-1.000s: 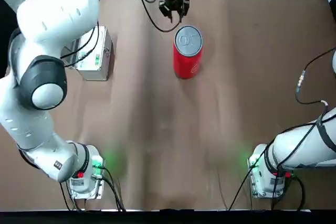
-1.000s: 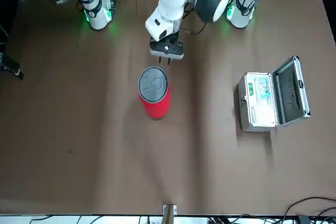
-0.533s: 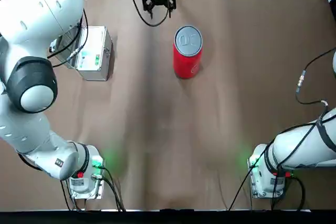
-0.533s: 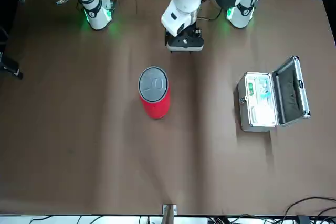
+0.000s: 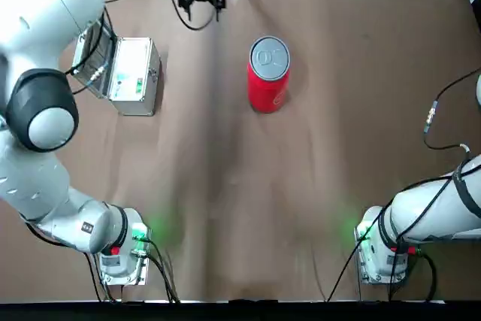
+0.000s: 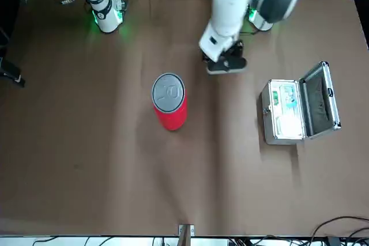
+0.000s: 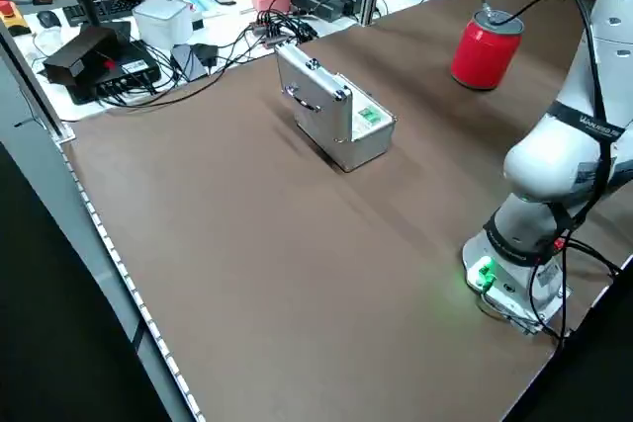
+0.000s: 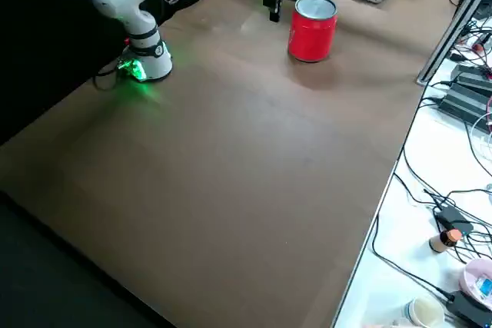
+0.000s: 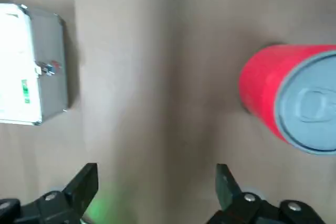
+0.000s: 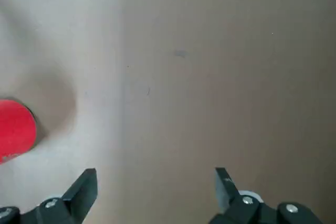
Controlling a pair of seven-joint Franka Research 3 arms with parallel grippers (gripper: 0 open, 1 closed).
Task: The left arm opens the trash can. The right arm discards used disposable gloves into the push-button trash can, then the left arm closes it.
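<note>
Toward the far side of the brown-covered table (image 5: 338, 155), right of its middle, one small red cylindrical trash can (image 5: 268, 95) is found standing upright, its single round silver-grey lid (image 5: 270, 58) seated shut. Task status: opening, discarding and closing are judged most likely complete, since the lid is down and no glove is seen outside; the contents are hidden, so disposal cannot be confirmed. If so, only the clearing of the left arm is left. Disposable gloves: none visible, whereabouts not shown. Arms, white and jointed: two. Grippers, dark and two-fingered: two. The left gripper (image 9: 157, 174) is held high over the table's middle, between can and case and apart from both, its jaws released and spread with nothing grasped. The right gripper (image 10: 156, 177) is parked at the robot's right side, likewise spread and unladen. Case, silver, rectangular, hinged: one (image 6: 282, 110), with its cover (image 6: 320, 105) swung open, set well apart from the can.
</note>
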